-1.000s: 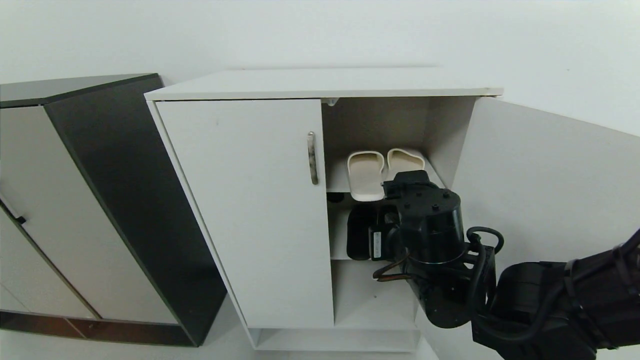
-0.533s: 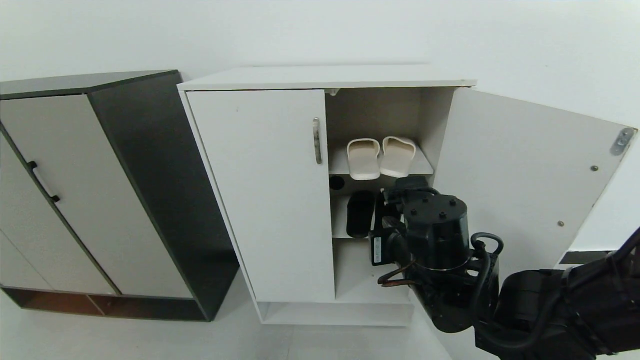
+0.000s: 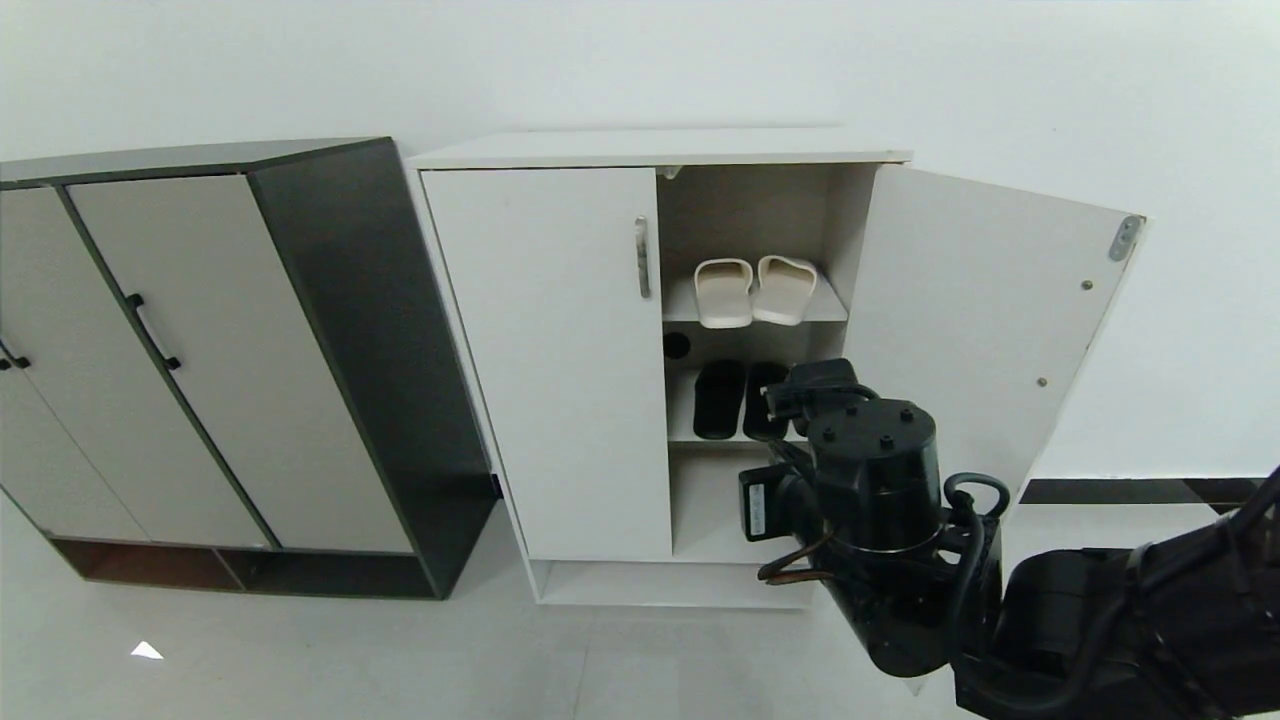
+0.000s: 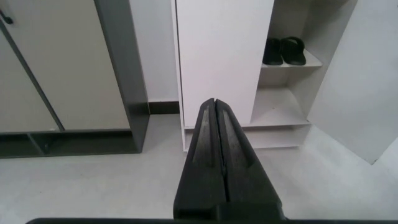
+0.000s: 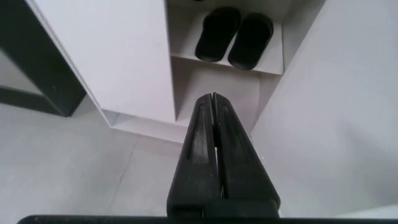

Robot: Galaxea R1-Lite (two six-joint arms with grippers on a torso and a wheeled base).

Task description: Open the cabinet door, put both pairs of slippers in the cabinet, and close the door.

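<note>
Sitting on flat shelves point(image 3: 680, 428): matte black slippers point(image 3: 735, 398), cream pair point(image 3: 755, 290); L gripper point(image 4: 214, 102), R gripper point(image 5: 213, 96) closed.

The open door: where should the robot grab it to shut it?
Probably the door's free edge, farthest from the cabinet, coming from the robot's right: it stands swung out that way, showing its inner face.

the right gripper point(image 5: 214, 99), fingers pressed together, points at black slippers point(image 5: 235, 37) on a cabinet shelf point(image 5: 214, 62).
</note>
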